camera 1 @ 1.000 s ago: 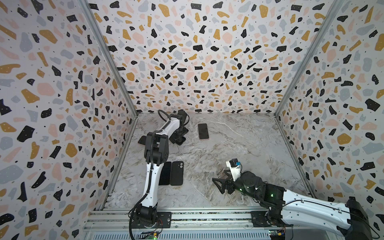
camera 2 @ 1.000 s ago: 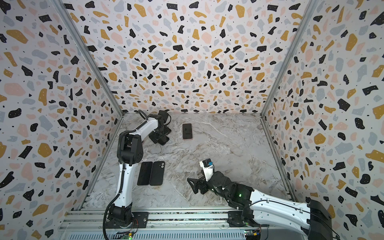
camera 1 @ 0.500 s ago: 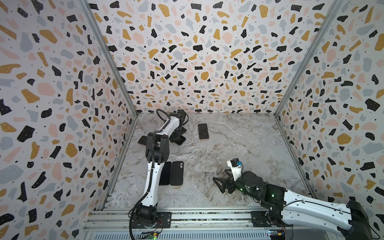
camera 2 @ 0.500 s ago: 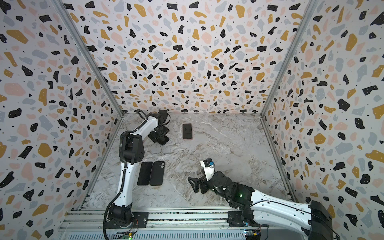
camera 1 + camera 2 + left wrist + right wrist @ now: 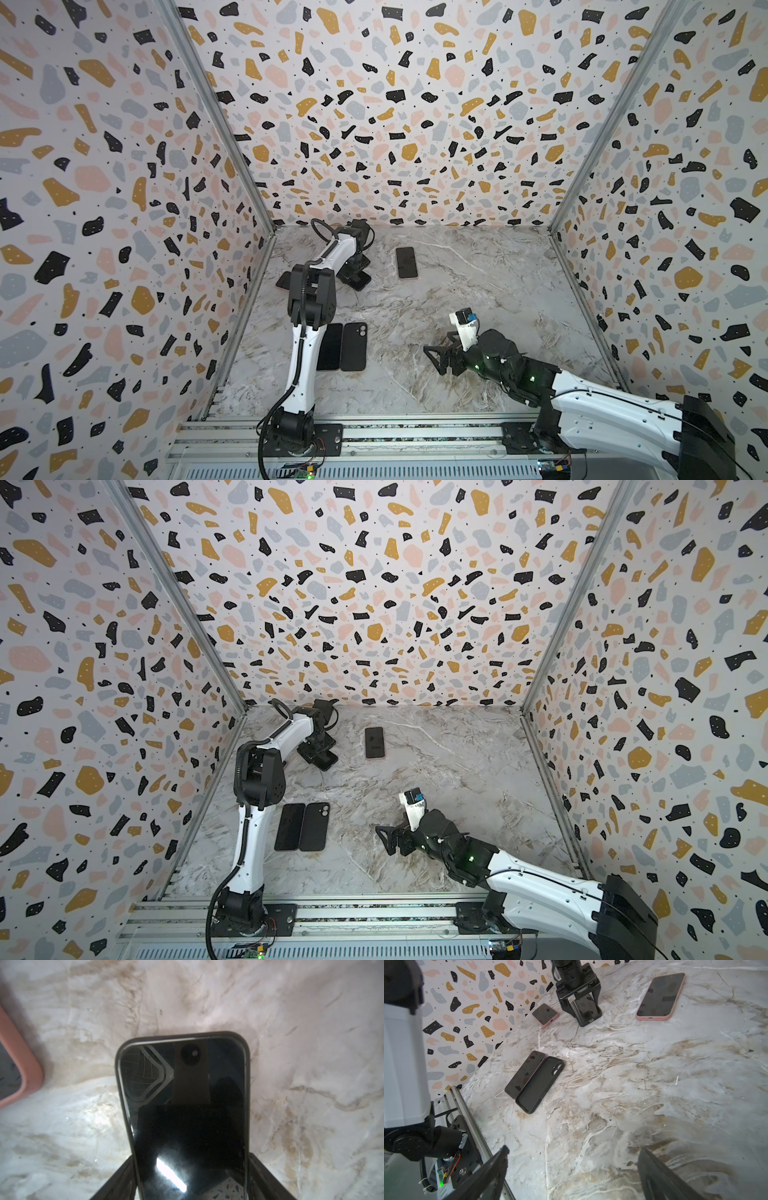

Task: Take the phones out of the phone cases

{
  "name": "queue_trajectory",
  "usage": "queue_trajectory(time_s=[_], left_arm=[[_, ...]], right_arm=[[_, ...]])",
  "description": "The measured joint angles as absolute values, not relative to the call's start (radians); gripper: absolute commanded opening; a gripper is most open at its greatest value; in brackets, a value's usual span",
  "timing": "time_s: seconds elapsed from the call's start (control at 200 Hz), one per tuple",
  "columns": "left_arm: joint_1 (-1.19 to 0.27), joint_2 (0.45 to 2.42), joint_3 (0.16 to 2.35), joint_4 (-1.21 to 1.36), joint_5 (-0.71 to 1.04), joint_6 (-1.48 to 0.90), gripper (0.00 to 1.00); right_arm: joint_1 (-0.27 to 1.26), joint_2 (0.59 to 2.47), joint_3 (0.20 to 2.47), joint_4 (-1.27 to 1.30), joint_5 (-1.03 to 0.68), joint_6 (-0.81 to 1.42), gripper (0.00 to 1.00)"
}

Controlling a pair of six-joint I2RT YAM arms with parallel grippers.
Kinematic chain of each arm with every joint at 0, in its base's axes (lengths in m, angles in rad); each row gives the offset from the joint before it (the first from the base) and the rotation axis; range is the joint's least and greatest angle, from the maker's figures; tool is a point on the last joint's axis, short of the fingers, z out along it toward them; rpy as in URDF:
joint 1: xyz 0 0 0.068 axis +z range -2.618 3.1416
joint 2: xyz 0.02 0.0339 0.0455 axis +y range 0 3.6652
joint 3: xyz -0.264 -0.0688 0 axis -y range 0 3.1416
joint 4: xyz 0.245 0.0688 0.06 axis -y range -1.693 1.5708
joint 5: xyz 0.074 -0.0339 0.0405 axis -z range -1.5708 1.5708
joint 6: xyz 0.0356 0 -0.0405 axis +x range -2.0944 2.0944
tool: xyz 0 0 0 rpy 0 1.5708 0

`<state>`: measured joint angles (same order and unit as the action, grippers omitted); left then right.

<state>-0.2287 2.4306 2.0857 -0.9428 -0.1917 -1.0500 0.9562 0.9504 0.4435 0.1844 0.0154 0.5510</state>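
A phone in a black phone case (image 5: 182, 1105) lies screen-up at the back left of the marble floor, also seen in both top views (image 5: 360, 281) (image 5: 326, 762) and in the right wrist view (image 5: 588, 1014). My left gripper (image 5: 191, 1156) reaches down over it (image 5: 353, 266) (image 5: 318, 748) (image 5: 581, 999). Its fingers (image 5: 124, 1172) press against the case's two long sides. My right gripper (image 5: 573, 1150) hovers low over bare floor at the front right (image 5: 438, 345) (image 5: 388, 828), open with nothing in it.
A pink-cased phone (image 5: 406, 262) (image 5: 660, 997) lies right of the left gripper, and another pink-cased phone (image 5: 545, 1014) lies near the left wall. A bare phone (image 5: 330, 347) and an empty black case (image 5: 354, 346) lie side by side near the left arm. Patterned walls enclose three sides.
The left gripper's fingers have closed in from wide open onto the black case's sides. The right arm has moved slightly.
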Motion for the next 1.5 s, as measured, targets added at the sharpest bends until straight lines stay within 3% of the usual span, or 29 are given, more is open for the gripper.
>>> queue_trajectory(time_s=[0.315,0.656,1.146,1.336,1.497], left_arm=[[-0.226,2.216,1.735,-0.744,-0.07,-0.983,0.48],[-0.283,2.059,1.515,-0.576,0.051,-0.952,0.43],[-0.448,1.858,1.402,-0.448,0.093,-0.96,0.42],[-0.501,1.817,1.339,-0.417,0.092,-0.98,0.42],[-0.537,1.792,1.297,-0.395,0.09,-1.004,0.42]], right_arm=[[0.732,1.24,0.554,0.407,-0.341,0.585,0.95],[0.695,1.593,0.75,0.561,-0.526,0.633,0.85],[0.662,1.8,0.845,0.668,-0.545,0.764,0.77],[0.635,1.8,0.835,0.741,-0.536,0.818,0.69],[0.625,1.8,0.834,0.759,-0.516,0.844,0.56]])
